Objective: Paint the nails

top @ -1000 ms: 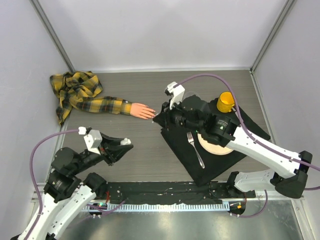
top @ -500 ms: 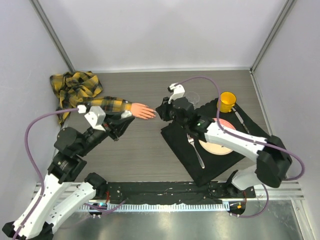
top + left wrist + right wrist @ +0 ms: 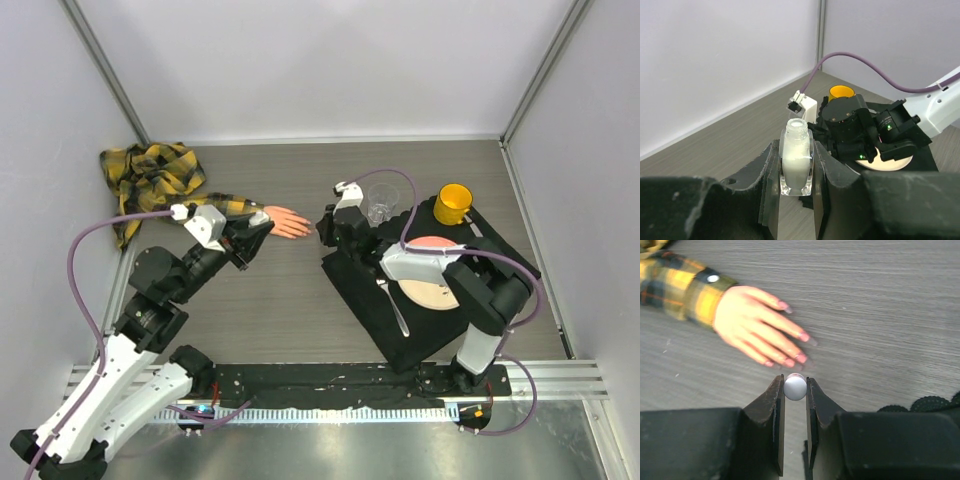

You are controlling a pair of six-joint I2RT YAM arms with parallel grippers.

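On the table (image 3: pixel 290 300), mid-left, we have the plaid sleeve (image 3: pixel 205 211) and fake hand (image 3: pixel 287 222) lying lengthwise left-to-right, fingers pointing right. Left gripper (image 3: pixel 796 150) is beside the wrist, clamped on the open bottle (image 3: pixel 796 167), which stands upright. Right gripper (image 3: pixel 794 380) pinches the white cap (image 3: pixel 795 387), jaws nearly closed. The nails (image 3: pixel 790 362) lie just ahead of it, tips facing it. We judge the right arm nearer.
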